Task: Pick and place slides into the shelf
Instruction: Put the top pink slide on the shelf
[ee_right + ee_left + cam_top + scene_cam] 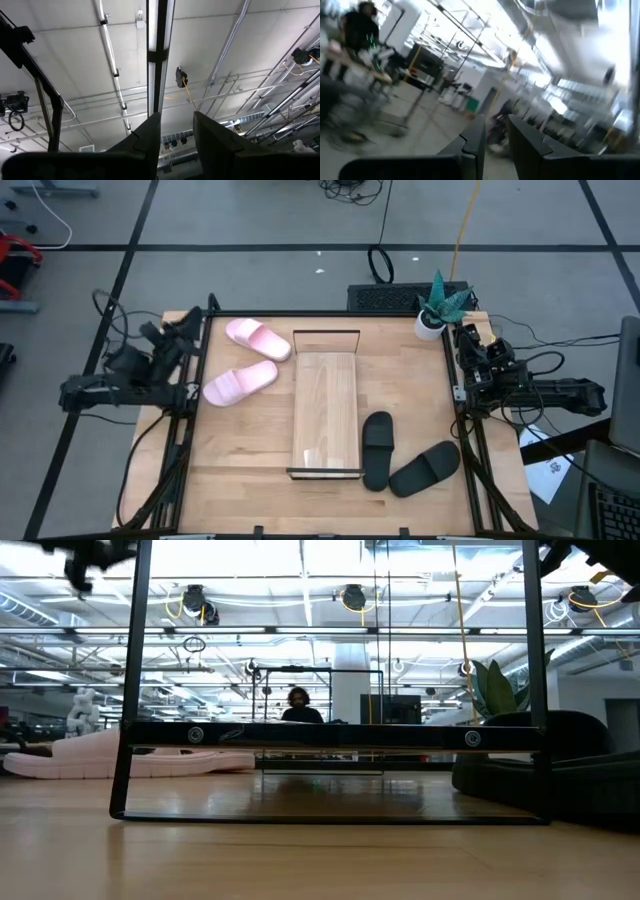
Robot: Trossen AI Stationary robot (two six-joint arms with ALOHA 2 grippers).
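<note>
- Looking straight down from the high view, I see the shelf point(325, 412) lying flat in the middle of the bench point(240, 470), its wood planks bare, a thin black wire frame at each end.
- Only this view gives me all four slides: the pink pair point(250, 360) lies on the bench between the shelf and the left arm, one slide near the far corner, the other angled just beside the shelf's long edge.
- The black pair point(405, 457) lies on the other side of the shelf, towards the near end, the two slides touching at one end and splayed apart.
- From above, the left claw point(190, 330) sits raised at the bench's left edge near the pink slides, and the right claw point(478, 345) at the right edge, next to a small potted plant point(438, 305) in the far right corner.
- My left wrist view looks into the room: its fingers point(472, 145) stand a little apart with nothing between them.
- My right wrist view points at the ceiling lights; its fingers point(147, 132) are likewise parted and bare.
- At bench height, the low view shows the shelf's wire frame point(330, 740) close up, a pink slide point(100, 755) on one side, a black slide point(560, 775) on the other.
- Beyond it I see an open workshop hall, with a person point(300, 708) seated far back.
</note>
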